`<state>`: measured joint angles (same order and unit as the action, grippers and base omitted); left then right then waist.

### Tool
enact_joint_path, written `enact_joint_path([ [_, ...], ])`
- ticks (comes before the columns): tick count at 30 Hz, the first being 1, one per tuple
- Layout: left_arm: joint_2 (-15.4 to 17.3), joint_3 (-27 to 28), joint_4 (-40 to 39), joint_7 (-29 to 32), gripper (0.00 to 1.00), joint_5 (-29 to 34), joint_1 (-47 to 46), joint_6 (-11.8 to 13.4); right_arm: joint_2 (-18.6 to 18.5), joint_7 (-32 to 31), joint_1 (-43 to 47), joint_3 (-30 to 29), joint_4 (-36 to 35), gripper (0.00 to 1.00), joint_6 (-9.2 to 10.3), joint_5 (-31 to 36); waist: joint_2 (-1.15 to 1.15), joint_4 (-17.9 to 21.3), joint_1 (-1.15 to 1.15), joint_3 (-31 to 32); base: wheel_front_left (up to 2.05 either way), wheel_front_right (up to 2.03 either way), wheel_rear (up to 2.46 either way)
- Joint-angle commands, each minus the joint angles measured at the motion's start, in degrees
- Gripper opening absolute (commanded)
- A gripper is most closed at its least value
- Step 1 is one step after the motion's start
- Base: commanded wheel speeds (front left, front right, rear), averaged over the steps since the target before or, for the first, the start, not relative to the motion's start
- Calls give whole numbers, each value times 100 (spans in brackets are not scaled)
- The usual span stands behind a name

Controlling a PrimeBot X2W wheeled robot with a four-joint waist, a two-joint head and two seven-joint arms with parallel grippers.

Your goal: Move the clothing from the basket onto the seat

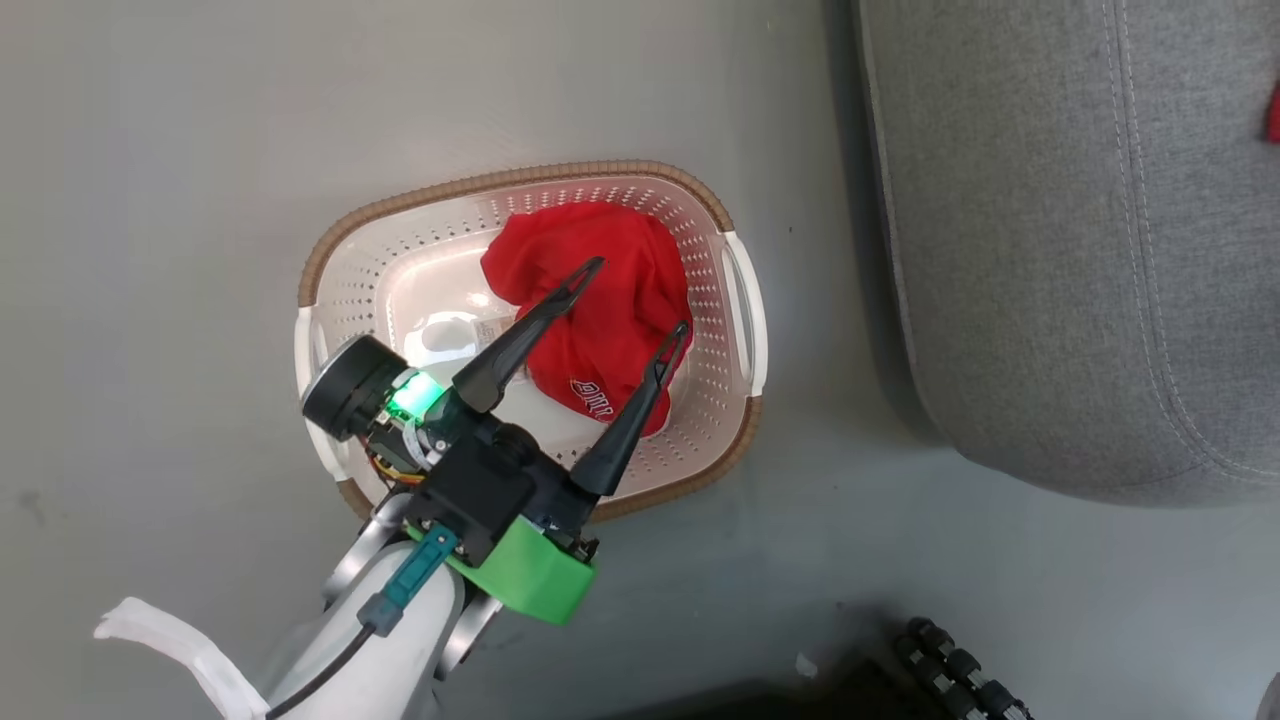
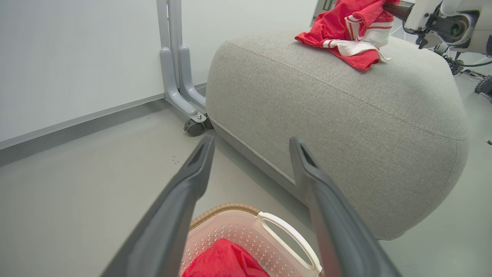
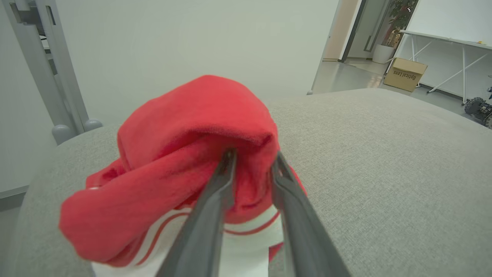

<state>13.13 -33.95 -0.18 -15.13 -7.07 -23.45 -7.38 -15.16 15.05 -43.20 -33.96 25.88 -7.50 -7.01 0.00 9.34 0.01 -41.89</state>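
Note:
One red garment of the clothing (image 1: 610,260) lies bunched in the right half of the cream basket (image 1: 520,175), white lettering showing. My left gripper (image 1: 642,295) hangs open just above it, fingers spread and touching nothing; the left wrist view shows the same gripper (image 2: 251,142) over the basket (image 2: 238,209) and that garment (image 2: 225,259). Another red garment with white trim (image 3: 184,146) rests on the grey seat (image 3: 384,154). My right gripper (image 3: 253,156) is at it, fingers apart with a fold of fabric between them. From the left wrist, this garment (image 2: 346,34) sits atop the seat (image 2: 346,115).
The seat (image 1: 1050,250) stands right of the basket on grey floor. A grey stand leg with a caster (image 2: 194,127) sits beside the seat by the white wall. A cardboard box (image 3: 405,73) and a white table (image 3: 442,36) lie far behind. A black ribbed part (image 1: 960,670) is at my base.

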Motion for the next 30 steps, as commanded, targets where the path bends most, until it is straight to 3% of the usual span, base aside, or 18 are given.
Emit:
enact_joint_path([
  [1,-73,55,42,-3,100,-65,131,-1,130,15,238,-102,-41,100,2,115,0,-17,-1,250,0,0,0],
  [6,-422,356,256,-4,100,-242,461,87,680,16,967,-38,-324,100,2,250,0,-21,-1,879,0,0,0],
  [10,-681,686,441,-3,100,-380,778,130,932,17,1647,340,-517,100,2,206,0,-55,-1,1512,0,0,0],
  [21,-1016,1261,922,-3,100,-631,1706,293,1157,17,3449,1982,-842,100,2,-322,0,-706,-1,3372,0,0,0],
  [24,-1012,1437,934,-3,100,-956,2031,479,1204,18,3843,2422,-981,100,1,-343,0,-882,-1,3824,0,0,0],
  [30,-1017,1744,748,-3,100,-875,2452,847,1216,17,4403,3052,-1362,100,1,-837,0,-1199,-1,4267,0,0,0],
])
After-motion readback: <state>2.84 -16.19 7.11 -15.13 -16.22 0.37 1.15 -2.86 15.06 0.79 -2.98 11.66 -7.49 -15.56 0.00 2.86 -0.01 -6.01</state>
